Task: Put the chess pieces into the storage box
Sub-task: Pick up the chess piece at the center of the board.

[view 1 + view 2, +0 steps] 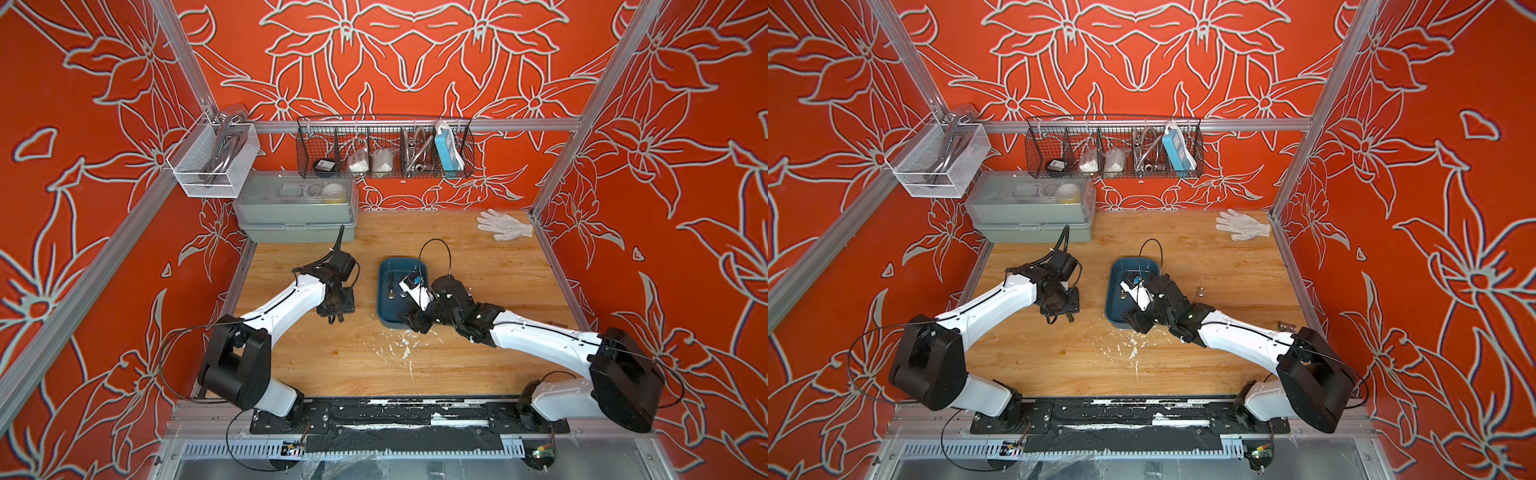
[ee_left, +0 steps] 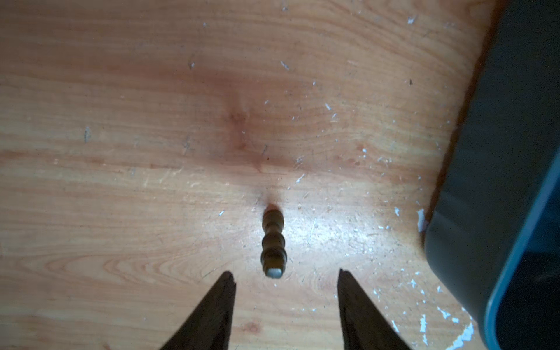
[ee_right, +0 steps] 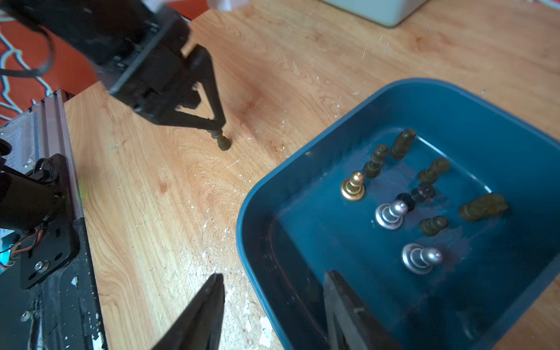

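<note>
Left wrist view: dark chess piece [image 2: 273, 242] stands between parted left jaws, untouched.

Left end effector [image 2: 285, 271] parted; right end effector [image 3: 273, 274] parted.

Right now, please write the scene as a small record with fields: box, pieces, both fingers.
box: lidless dark teal-blue plastic storage box on the wooden table
inside box: one small gold chess piece, two silver pieces, about six dark pieces
left fingers: open, a dark pawn-like piece standing on the table between their tips, not gripped
right fingers: open, empty, one each side of the box's wall
outside box: a lone silver piece standing on the table, beside the right arm
</note>
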### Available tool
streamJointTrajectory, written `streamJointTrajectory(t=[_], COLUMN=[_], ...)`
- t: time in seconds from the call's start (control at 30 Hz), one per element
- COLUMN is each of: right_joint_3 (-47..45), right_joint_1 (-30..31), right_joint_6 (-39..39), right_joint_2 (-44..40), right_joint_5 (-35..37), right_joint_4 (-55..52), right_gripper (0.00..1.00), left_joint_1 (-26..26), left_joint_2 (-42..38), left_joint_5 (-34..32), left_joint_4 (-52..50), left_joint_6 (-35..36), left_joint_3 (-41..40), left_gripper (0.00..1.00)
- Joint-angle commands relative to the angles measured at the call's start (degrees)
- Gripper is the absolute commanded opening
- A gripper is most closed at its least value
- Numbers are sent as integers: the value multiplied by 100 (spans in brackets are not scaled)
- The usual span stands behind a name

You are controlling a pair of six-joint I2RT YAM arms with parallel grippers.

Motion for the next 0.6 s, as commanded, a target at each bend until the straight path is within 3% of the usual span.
streamJointTrajectory(t=[0.0,0.57], right_joint_3=[-77,-22], right_joint_1=[29,63], right_joint_6=[-157,-188], right_joint_2=[-164,28], right_joint_5=[92,153], right_joint_4=[469,444], right_gripper=[57,57], left_joint_1=[81,125], left_joint_2=[204,701], left_joint_5=[-39,-12], left_joint_4=[94,375], left_joint_6=[54,96], left_joint_3=[54,-116], left_gripper=[50,39])
